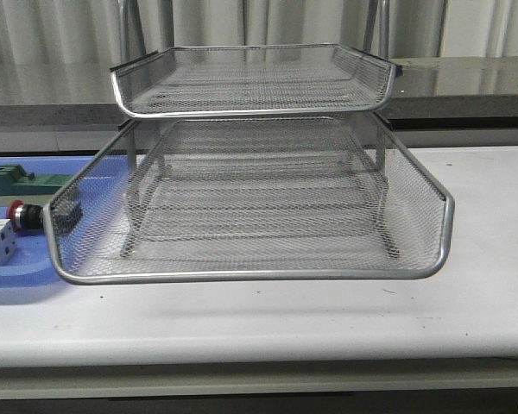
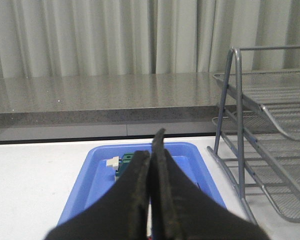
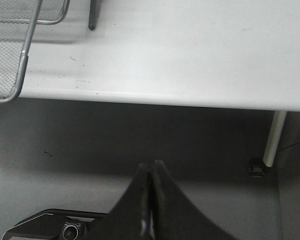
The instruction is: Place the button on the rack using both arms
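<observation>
Rack [image 1: 250, 216] rim nearest, button [image 1: 23, 216] half hidden behind mesh

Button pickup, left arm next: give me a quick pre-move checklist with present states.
1. Button located, lying in the blue tray left of the rack: ok.
2. Button free of any grip: ok.
3. Left gripper open for the grasp: not ok, fingers pressed together.
4. Right gripper empty: ok, shut on nothing, off the table edge.
5. Rack tiers free to receive: ok.
6. Button seen from the left wrist view: cannot tell.
</observation>
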Controlling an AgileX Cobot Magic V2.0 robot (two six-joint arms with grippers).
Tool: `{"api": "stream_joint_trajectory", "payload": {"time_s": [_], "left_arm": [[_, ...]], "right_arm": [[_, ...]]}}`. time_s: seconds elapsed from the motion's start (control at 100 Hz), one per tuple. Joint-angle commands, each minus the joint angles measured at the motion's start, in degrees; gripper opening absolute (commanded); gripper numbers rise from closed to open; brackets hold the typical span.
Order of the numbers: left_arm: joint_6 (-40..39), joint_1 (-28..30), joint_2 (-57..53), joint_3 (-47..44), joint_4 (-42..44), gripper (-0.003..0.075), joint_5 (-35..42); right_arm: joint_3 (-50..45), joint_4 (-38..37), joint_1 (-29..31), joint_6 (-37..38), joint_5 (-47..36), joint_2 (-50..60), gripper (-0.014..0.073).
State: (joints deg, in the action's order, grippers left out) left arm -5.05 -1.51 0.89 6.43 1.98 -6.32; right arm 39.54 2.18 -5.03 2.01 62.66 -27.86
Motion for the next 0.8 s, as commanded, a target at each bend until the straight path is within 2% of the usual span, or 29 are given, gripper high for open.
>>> {"api": "stream_joint_trajectory", "payload": {"time_s": [0.0, 0.18, 0.4, 0.79], "left_arm": [[-0.6, 0.1, 4.3, 6.1, -0.8, -0.0020, 0.2], [-0.6, 0.1, 17.7, 18.4, -1.5, -0.0020, -11.1], [-0.6, 0.1, 36.0, 32.4, -1.5, -0.0020, -19.1], [2.6, 0.1, 59.5, 46.6, -0.3, -0.0020, -21.6]], "right_arm": [[1.9, -0.6, 0.0, 0.0, -3.1, -0.3, -0.0068], [1.9, -0.6, 0.0, 0.0, -3.1, -0.3, -0.0068], [1.9, -0.6, 0.0, 0.0, -3.1, -0.3, -0.0068], [1.9, -0.6, 0.0, 0.0, -3.1, -0.3, -0.0068]]}}
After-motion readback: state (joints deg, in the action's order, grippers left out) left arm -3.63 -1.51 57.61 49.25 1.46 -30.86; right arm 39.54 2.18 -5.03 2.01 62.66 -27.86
